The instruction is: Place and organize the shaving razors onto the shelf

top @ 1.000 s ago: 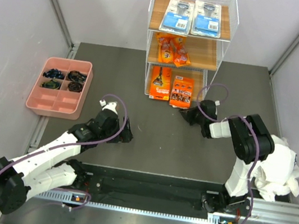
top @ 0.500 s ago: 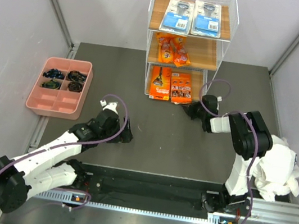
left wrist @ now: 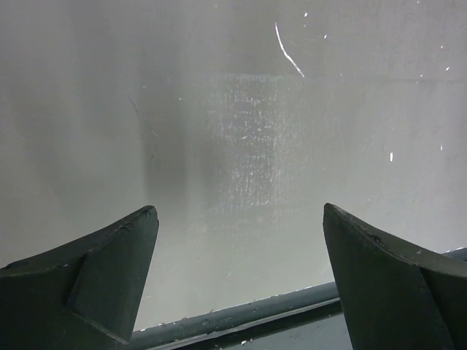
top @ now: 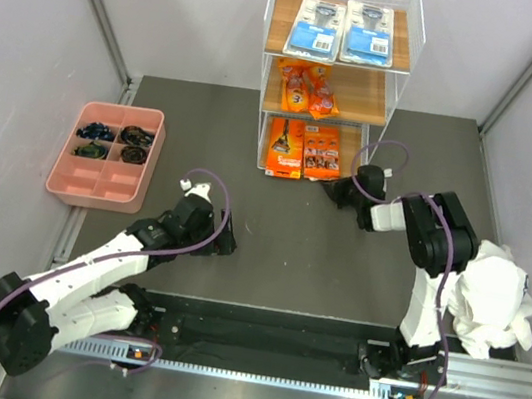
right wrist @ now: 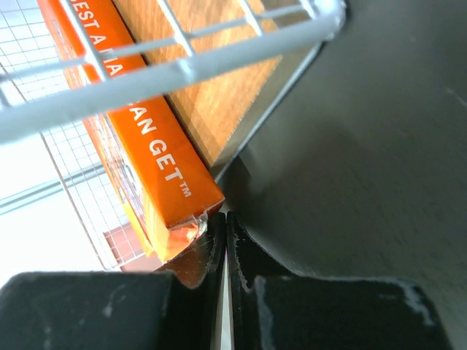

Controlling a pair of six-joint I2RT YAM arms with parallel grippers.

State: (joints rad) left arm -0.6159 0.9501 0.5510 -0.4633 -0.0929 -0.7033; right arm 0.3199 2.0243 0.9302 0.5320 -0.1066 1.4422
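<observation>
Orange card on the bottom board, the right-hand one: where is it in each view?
Top external: orange card on the shelf's bottom board, right of the orange-black box.
Left wrist: not in it.
Right wrist: upper left, its corner beside the right gripper's shut fingertips.
Shared landmark: the shelf's white wire, in top external and right wrist.
</observation>
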